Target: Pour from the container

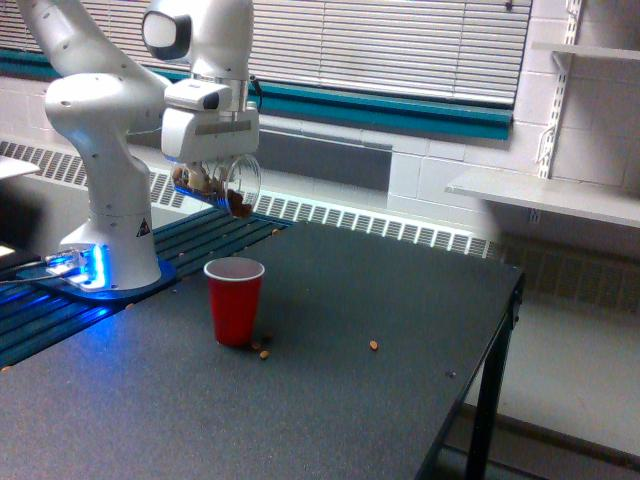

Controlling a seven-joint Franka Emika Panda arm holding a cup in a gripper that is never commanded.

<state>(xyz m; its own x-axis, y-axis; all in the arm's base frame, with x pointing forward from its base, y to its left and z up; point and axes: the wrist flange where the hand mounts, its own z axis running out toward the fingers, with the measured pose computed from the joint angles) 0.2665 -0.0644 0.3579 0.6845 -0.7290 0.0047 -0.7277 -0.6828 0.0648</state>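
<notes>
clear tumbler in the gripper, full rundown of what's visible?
The clear tumbler looks like thin see-through plastic, slightly tapered with a wide mouth. The gripper clamps it from above, in the air above and behind the red cup, touching nothing else. It is tipped almost sideways, mouth toward the exterior view's right and slightly down. Small brown pieces sit along its lower side, some near the rim. None are visibly falling.

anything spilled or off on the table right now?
Yes: loose brown bits lie on the table, a few at the red cup's base, one farther toward the exterior view's right. They look spilled, having missed the cup.
</notes>
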